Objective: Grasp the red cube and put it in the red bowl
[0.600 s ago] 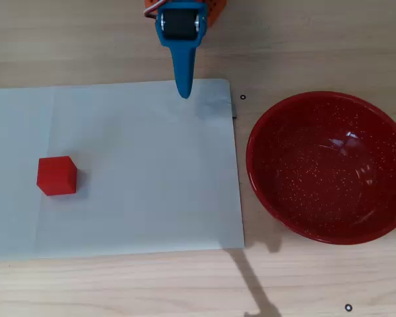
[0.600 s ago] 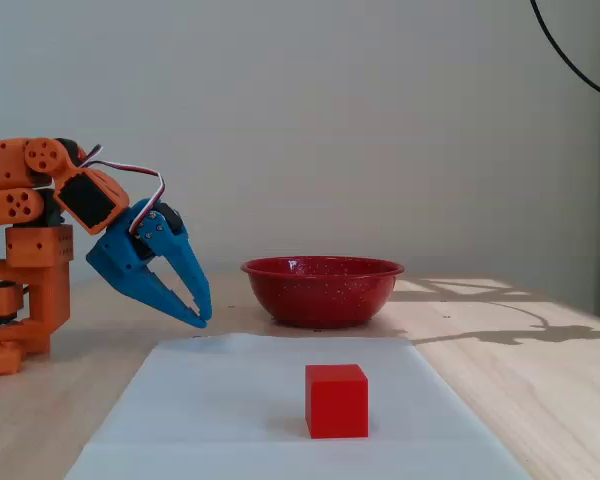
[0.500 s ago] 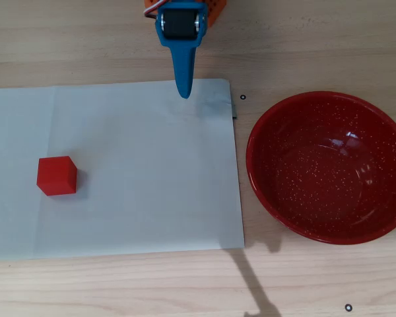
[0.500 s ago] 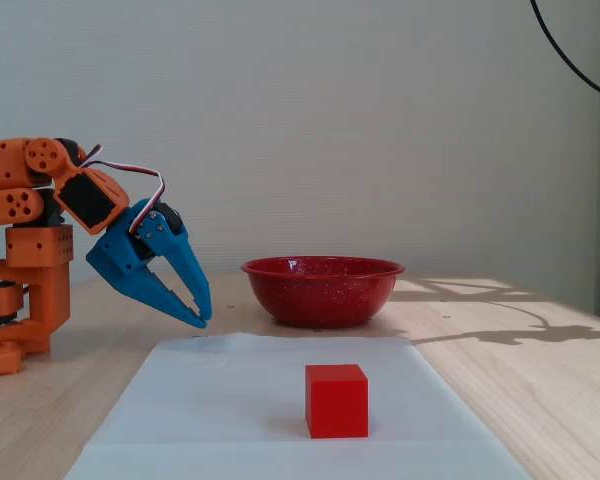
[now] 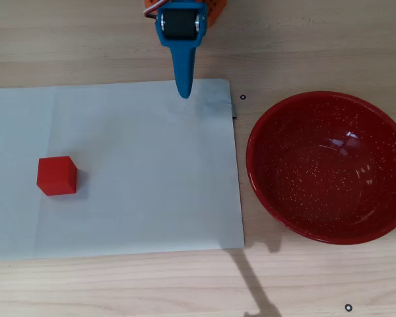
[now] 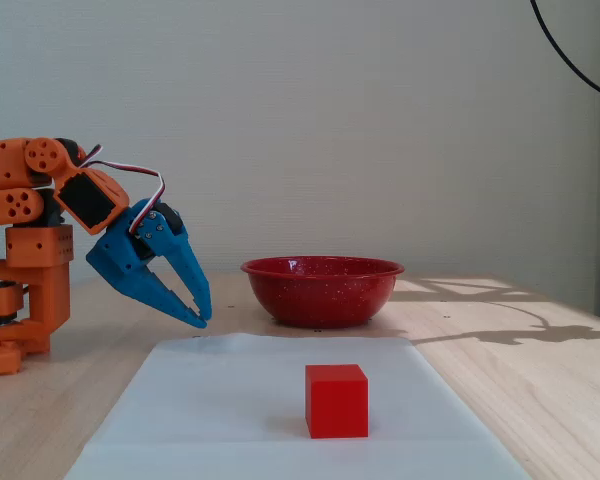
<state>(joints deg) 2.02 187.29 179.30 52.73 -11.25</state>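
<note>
End effector idle at the paper's far edge; red cube on the paper, well apart from the red bowl.

Overhead view: the blue end effector [image 5: 184,94] enters from 12 o'clock, its tips over the top edge of a white paper sheet [image 5: 138,198] laid on the wooden desk [image 5: 66,39]. In the fixed view the end effector [image 6: 202,318] hangs tilted downward just above the sheet, its fingers together at the tips and gripping nothing. The red cube [image 5: 57,176] sits flat on the paper toward 9 o'clock, faces plain, well apart from the end effector. The red bowl [image 5: 328,167] stands upright on bare desk at 3 o'clock, just beside the paper's right edge, with white speckles inside. In the fixed view the cube [image 6: 336,400] is nearest the camera and the bowl [image 6: 322,290] lies behind it.
</note>
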